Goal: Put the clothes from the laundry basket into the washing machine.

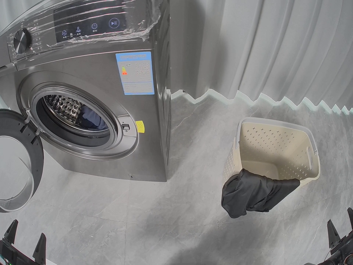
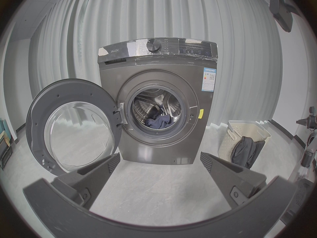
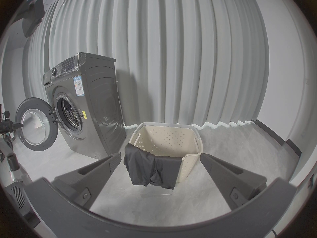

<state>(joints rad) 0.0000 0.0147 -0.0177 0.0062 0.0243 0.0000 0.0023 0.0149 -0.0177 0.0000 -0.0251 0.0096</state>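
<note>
The grey washing machine (image 1: pixel 110 92) stands at the left with its round door (image 1: pixel 16 159) swung open. A blue garment (image 1: pixel 92 119) lies inside the drum (image 2: pixel 159 120). To the right, on the floor, stands the cream laundry basket (image 1: pixel 279 144). A dark grey garment (image 1: pixel 253 193) hangs over the basket's near rim, mostly outside it (image 3: pixel 152 169). My left gripper (image 1: pixel 25 238) is low at the near left, open and holding nothing, facing the machine (image 2: pixel 158 169). My right gripper (image 1: pixel 342 225) is low at the near right, open and holding nothing, facing the basket (image 3: pixel 158 169).
Pale curtains (image 1: pixel 264 37) hang behind the machine and basket. The grey tiled floor (image 1: pixel 147 218) between me and the machine is bare. The open door juts out to the machine's left.
</note>
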